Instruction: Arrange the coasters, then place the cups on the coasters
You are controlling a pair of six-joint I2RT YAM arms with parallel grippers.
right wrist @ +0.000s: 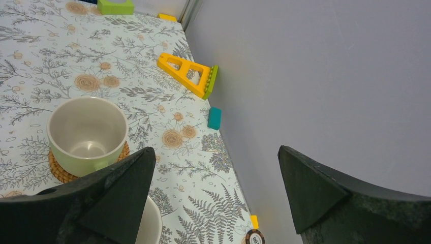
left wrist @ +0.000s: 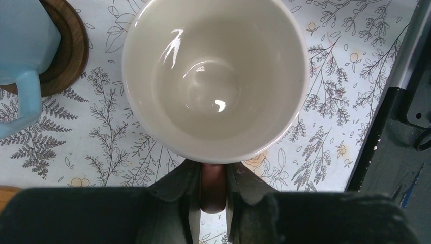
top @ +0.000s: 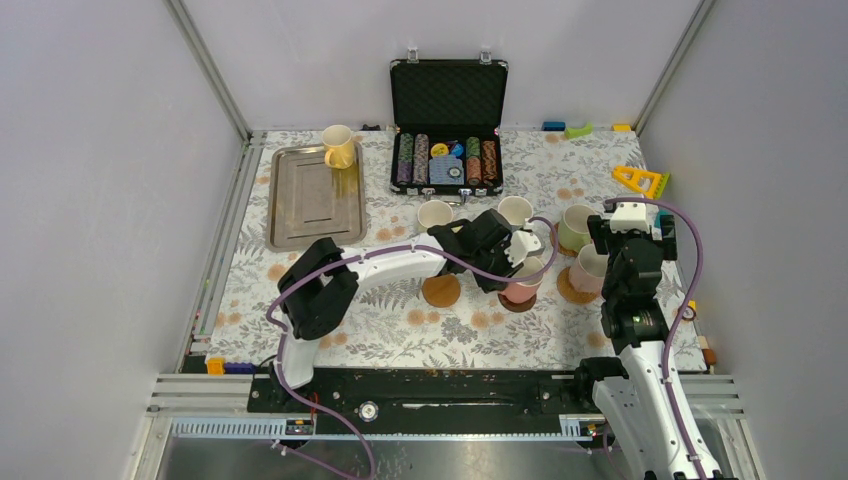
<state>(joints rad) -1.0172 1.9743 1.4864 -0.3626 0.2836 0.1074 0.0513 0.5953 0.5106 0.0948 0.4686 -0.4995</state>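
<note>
Right of centre on the bench (top: pixel 400 330), top view: pink cup (top: pixel 522 287) is over a dark coaster (top: pixel 514 304), with the coaster edge showing at the cup's lower left. Can't tell from either view whether the base is down or hanging just above. Left fingers (left wrist: pixel 175 190) are narrow, pinched on the cup's handle (left wrist: pixel 213 185). The left wrist view looks straight into the cream inside, rim level, so the cup reads upright.

My take: the step in hand is seating this cup. Centre first, then lower. From above the coaster shows on one side only. That could be camera angle, or the base sits off toward upper right, so check before committing. Go straight down, no tilt; glossy ceramic landing on the edge of a thin disc will likely skate. Open the fingers only once the weight is on the disc, then back out along the handle line so the cup isn't twisted.

Neighbour to mind: light blue cup (left wrist: pixel 23 46) on a dark wood coaster (left wrist: pixel 68 51), upper left of the left wrist view, near the held cup but apart. Don't swing that way.

Right fingers (right wrist: pixel 117 188) are wide, holding nothing, hovering at the right of the bench above a pale green cup (right wrist: pixel 86 132) on a woven coaster (right wrist: pixel 57 172).

Not yet done, as I read it:
- empty tan coaster (top: pixel 441 290) to the left of the held cup
- one cream cup (top: pixel 515 210) on bare cloth by the chip case (top: pixel 447 100)
- yellow cup (top: pixel 338 147) at the tray's (top: pixel 300 215) upper right corner
</note>
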